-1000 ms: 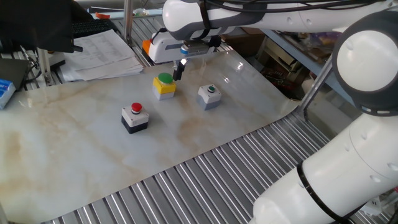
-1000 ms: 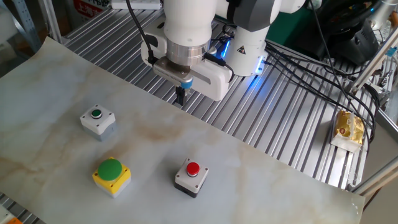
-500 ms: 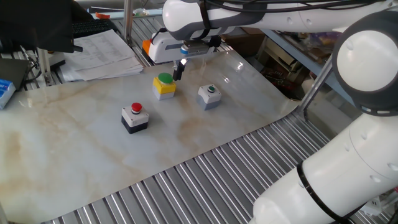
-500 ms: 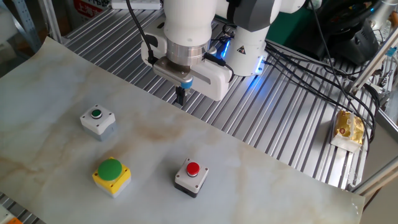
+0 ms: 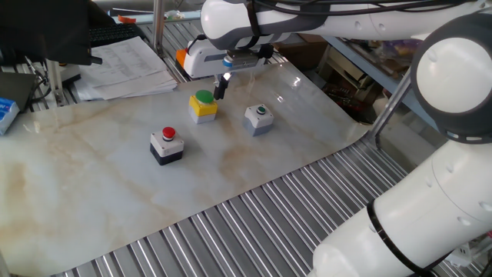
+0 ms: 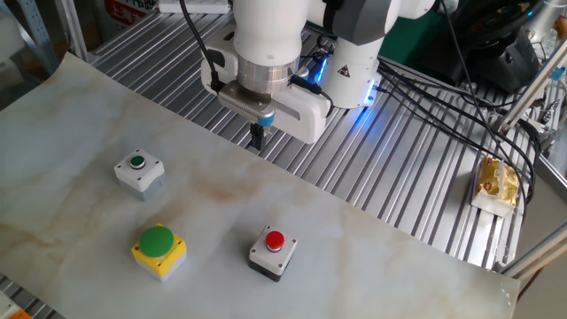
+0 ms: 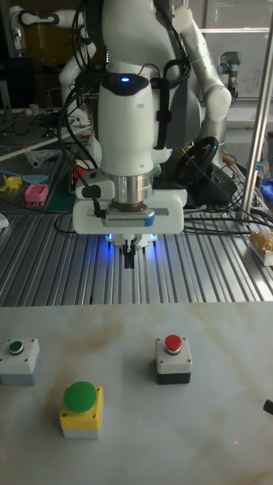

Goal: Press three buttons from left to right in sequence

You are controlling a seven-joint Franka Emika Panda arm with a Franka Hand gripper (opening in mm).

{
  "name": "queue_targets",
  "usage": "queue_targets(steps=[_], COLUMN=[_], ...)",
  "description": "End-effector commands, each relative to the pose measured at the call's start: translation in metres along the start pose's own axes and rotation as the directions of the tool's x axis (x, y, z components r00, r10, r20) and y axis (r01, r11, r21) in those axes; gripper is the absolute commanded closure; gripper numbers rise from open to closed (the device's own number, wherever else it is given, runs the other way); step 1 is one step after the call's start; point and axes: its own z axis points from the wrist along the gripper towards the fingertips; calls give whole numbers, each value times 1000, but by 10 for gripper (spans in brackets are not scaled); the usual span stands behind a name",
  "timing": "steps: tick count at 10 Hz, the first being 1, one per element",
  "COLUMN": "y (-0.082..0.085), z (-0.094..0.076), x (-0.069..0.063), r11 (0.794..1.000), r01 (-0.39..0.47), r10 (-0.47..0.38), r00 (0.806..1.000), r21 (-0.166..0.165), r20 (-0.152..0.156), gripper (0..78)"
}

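Three button boxes sit on the marbled mat [image 5: 92,185]. The red button on its white-topped black box [image 5: 167,145] [image 6: 271,251] [image 7: 174,358] is one end of the row. The green button on the yellow box [image 5: 203,105] [image 6: 159,250] [image 7: 81,408] is the middle one. The small dark-green button on the grey box [image 5: 260,118] [image 6: 139,171] [image 7: 18,360] is the other end. My gripper [image 5: 221,87] [image 6: 258,137] [image 7: 130,262] hangs in the air over the mat's edge nearest the robot base, pointing down, above none of the buttons. Its fingertips are together and hold nothing.
Ribbed metal table [image 6: 399,168] surrounds the mat. A stack of papers [image 5: 123,65] and an orange object [image 5: 181,57] lie beyond the mat. Cables [image 6: 461,97] and a yellow packet [image 6: 496,182] lie near the robot base.
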Motion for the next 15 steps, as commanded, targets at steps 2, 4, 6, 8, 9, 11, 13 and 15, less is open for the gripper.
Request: queue_targets(steps=[2,4,6,8,9,11,13,15], y=[0,0,0,0,0,-4,-15,-18], z=[0,0,0,0,0,3,13,14], x=[0,0,0,0,0,0,1,1], r11=[999,999,1000,1000,1000,1000,999,999], r01=[22,21,17,17,18,21,37,32], r10=[-23,-21,-17,-17,-19,-22,-37,-32], r00=[999,999,999,999,999,999,998,999], r21=[36,30,17,17,18,18,8,8], r20=[29,29,29,30,30,30,42,41], gripper=[776,776,776,776,776,776,776,776])
